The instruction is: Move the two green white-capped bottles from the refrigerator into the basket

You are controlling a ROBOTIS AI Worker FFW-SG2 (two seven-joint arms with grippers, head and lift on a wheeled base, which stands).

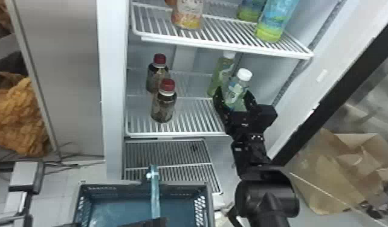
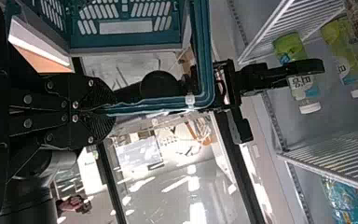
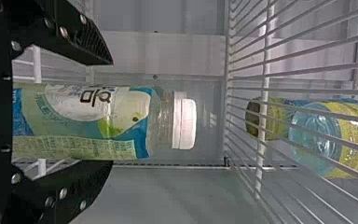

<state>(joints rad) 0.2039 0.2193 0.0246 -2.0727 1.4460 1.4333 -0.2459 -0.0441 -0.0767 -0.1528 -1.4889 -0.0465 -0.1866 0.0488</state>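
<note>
Right gripper [image 3: 112, 113] astride the front green bottle [image 3: 74, 123], seemingly lined up to grasp.
Fingers [image 3: 86, 41] spread at the right wrist view's left; next, close and lift. The other green bottle [image 1: 221, 71] stands just behind, head view's upper right; the left gripper [image 2: 113, 109] pinches the handle [image 2: 154, 107] of the basket [image 2: 126, 50], left wrist view's left.

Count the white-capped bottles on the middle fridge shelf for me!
2. One green white-capped bottle is between the fingers of the right gripper, and the second green white-capped bottle is behind it, partly covered. Another could be hidden behind them.
</note>
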